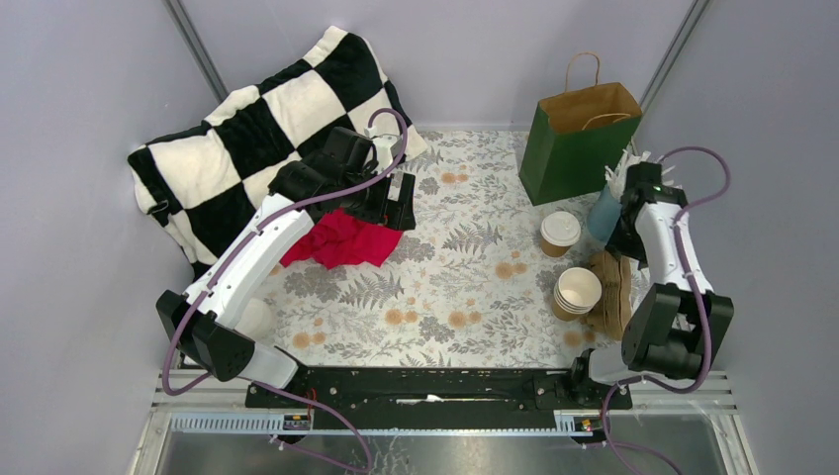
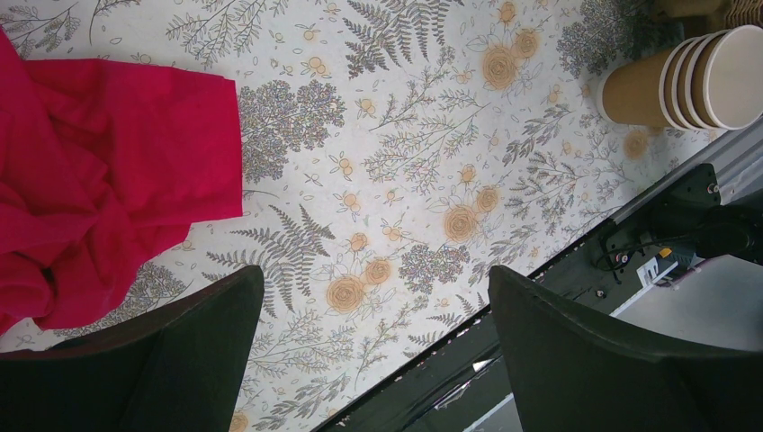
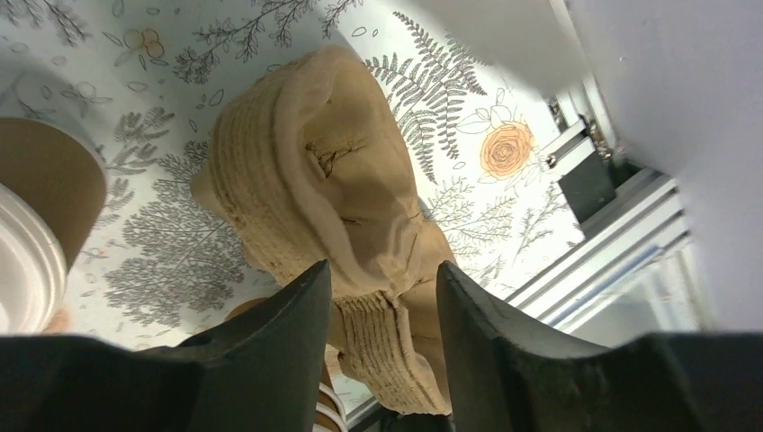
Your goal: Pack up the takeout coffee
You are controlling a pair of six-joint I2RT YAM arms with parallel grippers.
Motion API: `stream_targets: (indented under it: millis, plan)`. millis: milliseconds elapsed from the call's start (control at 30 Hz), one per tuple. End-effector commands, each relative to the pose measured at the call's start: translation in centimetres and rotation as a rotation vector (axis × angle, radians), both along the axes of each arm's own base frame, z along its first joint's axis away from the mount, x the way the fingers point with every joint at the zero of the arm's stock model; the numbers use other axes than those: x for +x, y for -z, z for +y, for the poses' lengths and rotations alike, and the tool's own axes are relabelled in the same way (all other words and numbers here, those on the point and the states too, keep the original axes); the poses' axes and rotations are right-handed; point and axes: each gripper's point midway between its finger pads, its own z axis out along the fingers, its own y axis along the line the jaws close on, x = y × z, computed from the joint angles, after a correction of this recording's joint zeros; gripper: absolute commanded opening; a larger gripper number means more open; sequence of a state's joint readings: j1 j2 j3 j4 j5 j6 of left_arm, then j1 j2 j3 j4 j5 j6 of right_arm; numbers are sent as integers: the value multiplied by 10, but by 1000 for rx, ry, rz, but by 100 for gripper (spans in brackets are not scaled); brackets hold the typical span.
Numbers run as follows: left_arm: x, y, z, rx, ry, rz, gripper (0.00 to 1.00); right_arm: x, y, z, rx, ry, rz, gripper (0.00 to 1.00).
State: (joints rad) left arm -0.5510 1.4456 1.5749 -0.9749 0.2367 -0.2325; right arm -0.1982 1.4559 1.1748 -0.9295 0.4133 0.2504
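The takeout coffee (image 1: pixel 560 234), a brown paper cup with a white lid, stands upright on the floral tablecloth at the right. It also shows at the left edge of the right wrist view (image 3: pixel 40 180). My right gripper (image 1: pixel 621 242) is just right of it, over a stack of molded cardboard carriers (image 1: pixel 608 289). In the right wrist view the gripper (image 3: pixel 385 270) is open, with the carriers (image 3: pixel 333 171) below the gap and nothing held. My left gripper (image 1: pixel 396 210) is far to the left, open and empty (image 2: pixel 373 274), beside a red cloth (image 2: pixel 99 171).
A stack of lidless brown cups (image 1: pixel 577 292) stands in front of the coffee, also in the left wrist view (image 2: pixel 684 81). A green paper bag (image 1: pixel 579 139) stands open behind. A blue holder with white items (image 1: pixel 605 213) is by the right arm. A checkered pillow (image 1: pixel 257 129) lies back left.
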Motion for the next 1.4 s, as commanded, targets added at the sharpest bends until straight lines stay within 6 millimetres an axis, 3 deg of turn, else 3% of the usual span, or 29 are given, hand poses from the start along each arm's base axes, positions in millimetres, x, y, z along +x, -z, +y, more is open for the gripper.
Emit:
stream_targets:
  millis: [0, 367, 433, 567, 633, 800, 933, 1067, 1200, 1367]
  plan:
    - [3, -9, -1, -9, 7, -46, 99, 4, -7, 5, 160, 68, -147, 55]
    - [5, -9, 0, -4, 5, -46, 99, 33, -4, 21, 362, -33, -314, 75]
    - [5, -8, 0, 1, 3, -47, 99, 33, 3, 17, 359, -32, -296, 80]
    - [6, -8, 1, 1, 1, -49, 99, 41, 19, 18, 403, -63, -272, 80]
    - [6, -9, 2, 1, -2, -49, 99, 43, 27, 18, 417, -66, -252, 77]
    - [7, -8, 4, 0, -5, -47, 99, 35, 41, 19, 423, -37, -206, 55]
    - [7, -7, 3, -2, -4, -42, 99, 24, 39, 14, 382, 0, -182, 40]
    - [7, -6, 3, -1, -4, -39, 99, 1, 25, -18, 192, 111, -104, 8]
    - [7, -4, 3, 5, -6, -38, 99, -6, 13, -42, 28, 142, -48, 13]
    - [8, -4, 6, 11, -12, -41, 99, 18, 24, -38, 36, 63, -22, 22]
